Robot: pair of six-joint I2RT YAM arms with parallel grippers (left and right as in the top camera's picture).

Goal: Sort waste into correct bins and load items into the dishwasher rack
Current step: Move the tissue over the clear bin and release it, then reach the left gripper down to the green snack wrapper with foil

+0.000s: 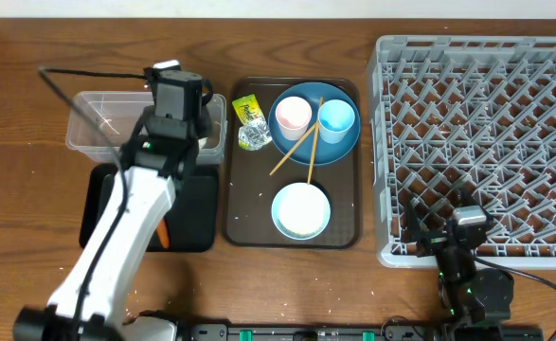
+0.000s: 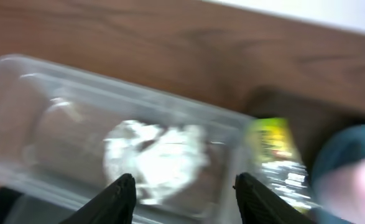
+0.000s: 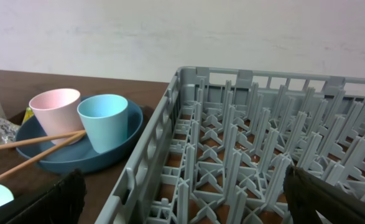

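Left wrist: left jaws part-open and empty above the tissue (image 2: 154, 158), which lies in the tub (image 2: 20, 81). Overhead: carrot (image 1: 164, 232) on black tray (image 1: 197, 213). Wrapper (image 1: 248, 109), plate (image 1: 339, 147), pink cup (image 1: 293, 114), blue cup (image 1: 336, 118), bowl (image 1: 301, 210) and chopsticks (image 1: 296, 150) lie on brown tray (image 1: 249, 208). Rack (image 1: 476, 123) unloaded. Right jaws wide, empty.

dishwasher rack (image 1: 476, 142): grid is lying open from above.
brown tray (image 1: 249, 194): chopsticks (image 1: 292, 152) are crossing the gap between plate (image 1: 334, 150) and bowl (image 1: 301, 210).
clear tub (image 1: 98, 123): left arm (image 1: 145, 189) is covering its right end.

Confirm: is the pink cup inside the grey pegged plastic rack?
No, the pink cup stands on the round blue plate, outside the rack.
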